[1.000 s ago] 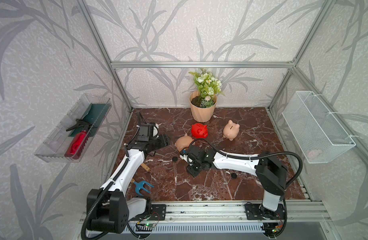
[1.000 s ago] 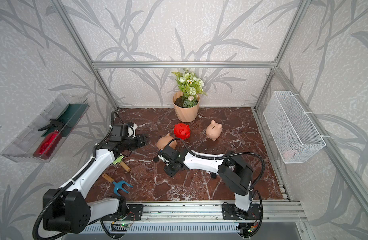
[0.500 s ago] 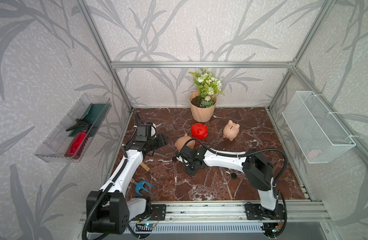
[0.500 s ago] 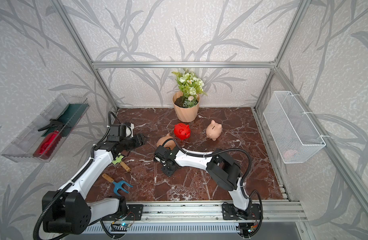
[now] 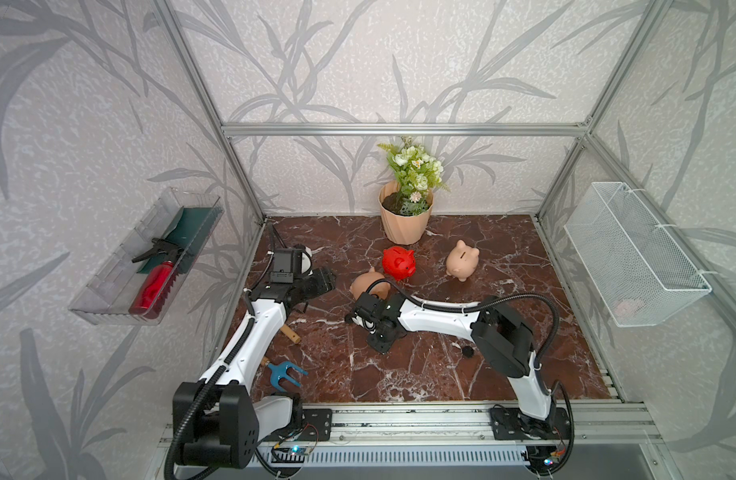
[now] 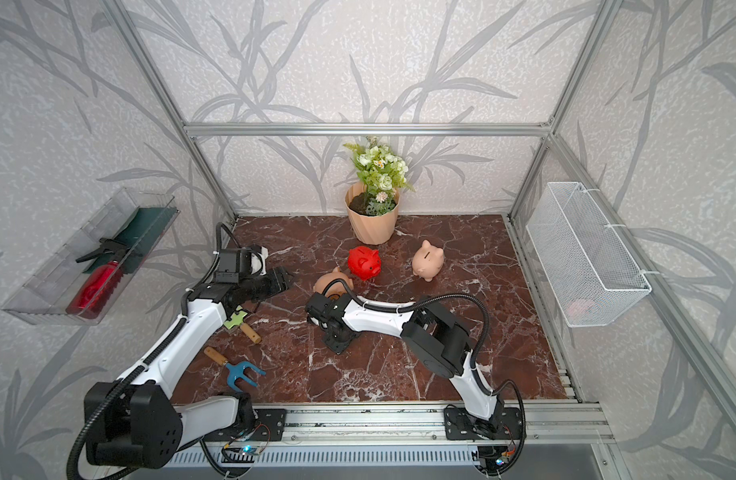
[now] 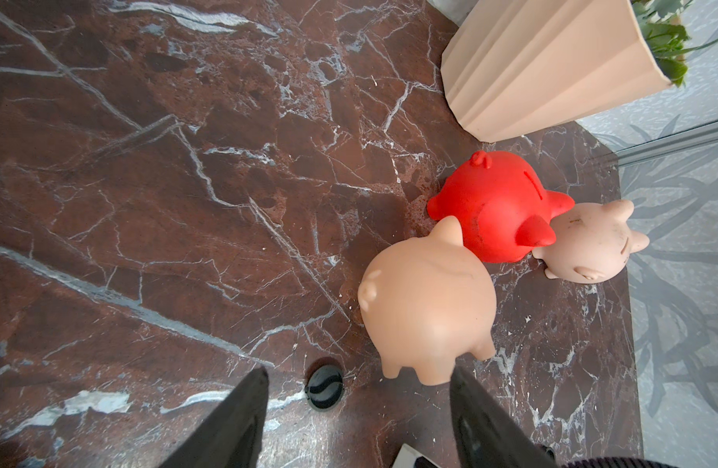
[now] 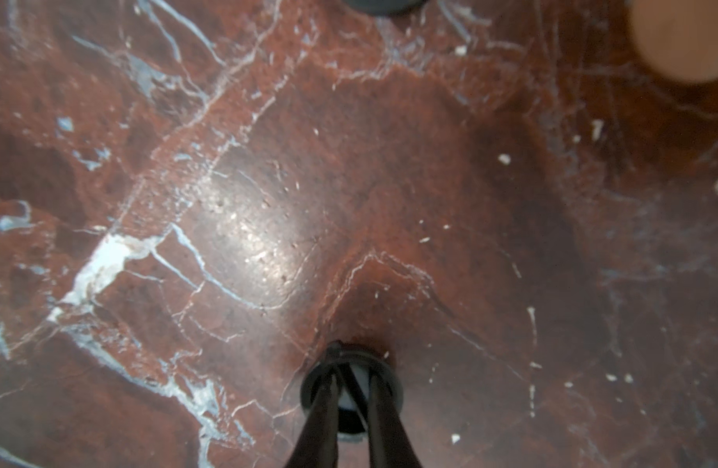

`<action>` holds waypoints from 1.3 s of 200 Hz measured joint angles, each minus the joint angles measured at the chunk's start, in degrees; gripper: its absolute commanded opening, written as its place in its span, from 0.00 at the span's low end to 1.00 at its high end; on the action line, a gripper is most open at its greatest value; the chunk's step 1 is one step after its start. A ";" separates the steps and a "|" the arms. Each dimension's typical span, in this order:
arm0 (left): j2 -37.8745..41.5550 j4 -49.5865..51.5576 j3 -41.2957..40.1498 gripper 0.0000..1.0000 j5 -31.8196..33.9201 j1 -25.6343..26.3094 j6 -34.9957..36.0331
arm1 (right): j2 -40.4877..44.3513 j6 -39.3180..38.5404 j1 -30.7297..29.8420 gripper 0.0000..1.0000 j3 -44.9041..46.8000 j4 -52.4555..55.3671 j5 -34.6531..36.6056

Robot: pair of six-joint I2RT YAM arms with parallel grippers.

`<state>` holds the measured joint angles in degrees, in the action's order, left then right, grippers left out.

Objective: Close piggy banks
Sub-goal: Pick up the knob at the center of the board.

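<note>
the step in hand looks like fetching a stopper. in the right wrist view the right claw (image 8: 351, 375) is narrow, its fingers pinched on a small black round plug (image 8: 393, 389) lying on the red-brown marble tabletop (image 5: 441, 374). the left claw (image 7: 357, 370) stands wide and empty, facing the banks.

the nearest peach-tan plastic piggy bank (image 5: 367, 283) sits mid-tabletop, just beside the bright red plastic piggy bank (image 5: 397, 262). the second peach-tan piggy bank (image 5: 462, 261) stands apart from both.

next, i judge, the plug must be lifted and a bank tipped to bare its belly hole, likely steadied by the left claw. no view shows a hole.

both top views hide the pinch under the wrist. a top view shows a lone black plug (image 5: 467, 351) near the right arm. the left wrist view shows a spare black plug (image 7: 324, 387) by the nearest bank's feet.
</note>
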<state>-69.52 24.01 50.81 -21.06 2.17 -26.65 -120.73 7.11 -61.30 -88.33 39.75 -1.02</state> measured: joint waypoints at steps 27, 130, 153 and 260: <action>0.00 0.00 0.00 0.70 -0.02 0.00 0.07 | -0.22 -0.13 0.00 0.16 -0.11 0.72 0.11; 0.00 -0.02 0.00 0.70 -0.04 -0.02 0.11 | -0.48 -1.20 -0.17 0.20 -0.94 2.38 0.74; 0.00 -0.02 -0.02 0.71 -0.17 -0.07 0.11 | -0.66 -1.20 -0.31 0.21 -1.16 2.60 1.22; 1.05 -0.31 -0.42 0.70 -0.70 -0.11 0.13 | -0.72 -1.14 -0.46 0.05 -0.92 2.97 2.95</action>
<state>-68.47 23.70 50.39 -21.76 2.07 -26.52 -121.45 5.98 -61.76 -89.25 42.72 1.93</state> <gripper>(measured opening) 0.704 0.077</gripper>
